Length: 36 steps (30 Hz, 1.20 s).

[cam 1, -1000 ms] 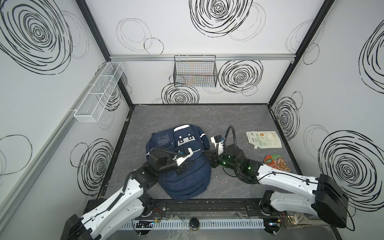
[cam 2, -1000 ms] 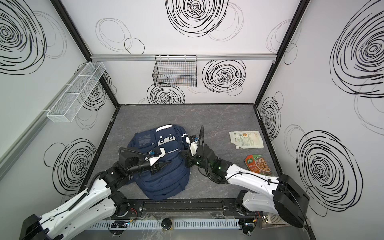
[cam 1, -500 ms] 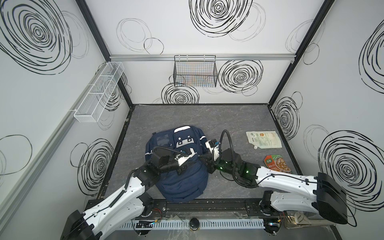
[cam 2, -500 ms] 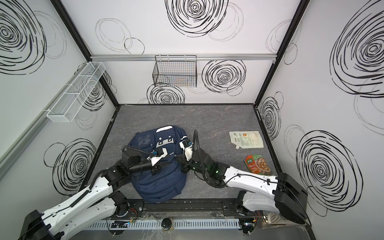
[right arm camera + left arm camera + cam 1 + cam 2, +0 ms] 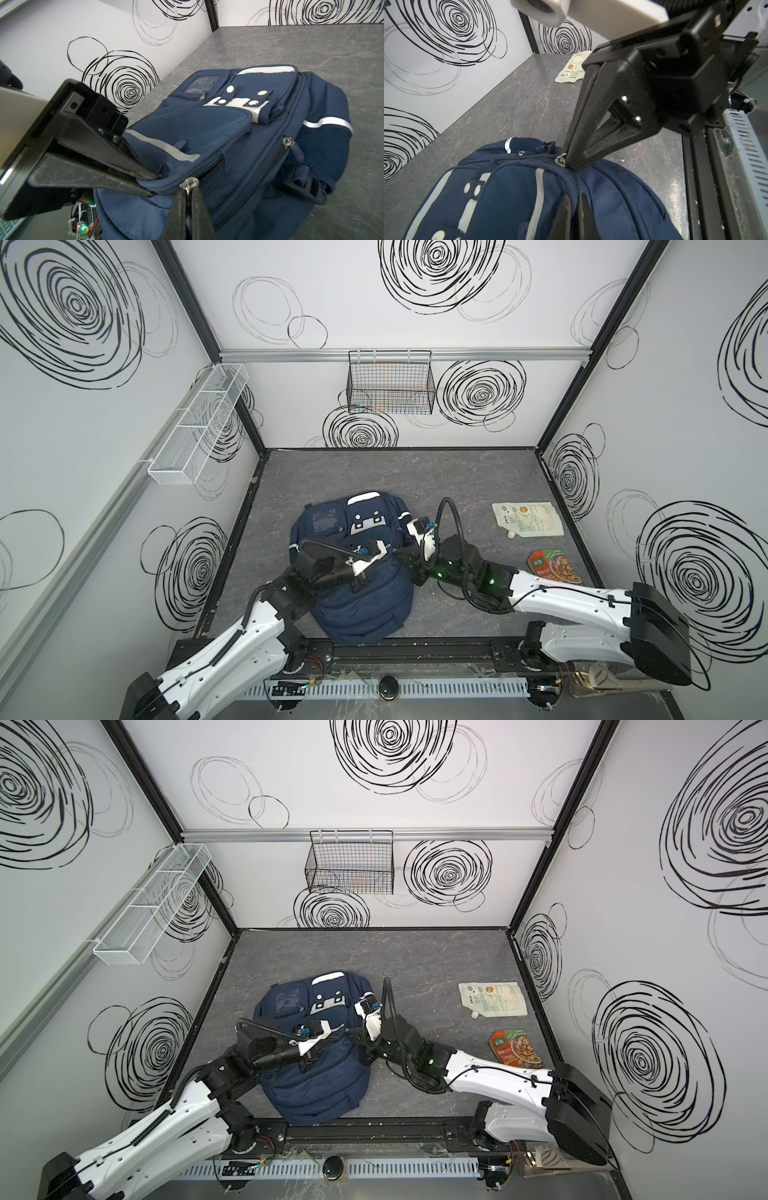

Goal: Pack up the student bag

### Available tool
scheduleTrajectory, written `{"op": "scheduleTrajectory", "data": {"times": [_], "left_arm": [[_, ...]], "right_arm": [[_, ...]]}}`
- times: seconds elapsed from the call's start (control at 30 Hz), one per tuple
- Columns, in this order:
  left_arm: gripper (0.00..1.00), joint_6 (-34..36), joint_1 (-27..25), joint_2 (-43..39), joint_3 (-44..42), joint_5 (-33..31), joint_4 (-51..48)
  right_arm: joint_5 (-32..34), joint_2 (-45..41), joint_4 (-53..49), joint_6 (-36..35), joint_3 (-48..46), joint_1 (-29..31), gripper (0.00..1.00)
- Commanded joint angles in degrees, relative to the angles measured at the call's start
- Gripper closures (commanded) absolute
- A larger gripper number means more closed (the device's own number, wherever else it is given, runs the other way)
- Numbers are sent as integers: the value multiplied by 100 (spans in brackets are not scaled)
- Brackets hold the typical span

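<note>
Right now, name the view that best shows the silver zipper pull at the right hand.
Right wrist view: the zipper pull sits close up at the right hand's tips on the student bag. The left wrist view shows it smaller, beside that hand. In both top views it is too small.

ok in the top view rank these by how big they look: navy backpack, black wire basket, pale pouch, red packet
In a top view, largest first:
1. backpack
2. black wire basket, though it hangs up on the back wall, so nearness may skew it
3. pale pouch
4. red packet, only a little smaller
</note>
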Motion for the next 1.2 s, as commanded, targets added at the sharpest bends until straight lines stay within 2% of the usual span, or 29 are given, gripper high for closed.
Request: {"op": "scheduleTrajectory", "data": {"times": [0.0, 0.17, 0.37, 0.9, 1.17], "left_arm": [[100, 94, 53, -155, -59, 59, 301], [100, 143, 54, -314, -125, 208, 405], [100, 218, 46, -407, -166, 573, 442], [100, 354, -58, -530, -210, 1204, 527], [100, 393, -68, -364, -17, 582, 628]], "right_arm": [[458, -275, 229, 53, 49, -84, 100], [262, -329, 203, 222, -197, -566, 100], [-329, 107, -132, 351, -29, -1151, 100], [-382, 751, -377, 193, 210, -1547, 100], [-409, 762, -539, -28, 436, -1914, 100]]}}
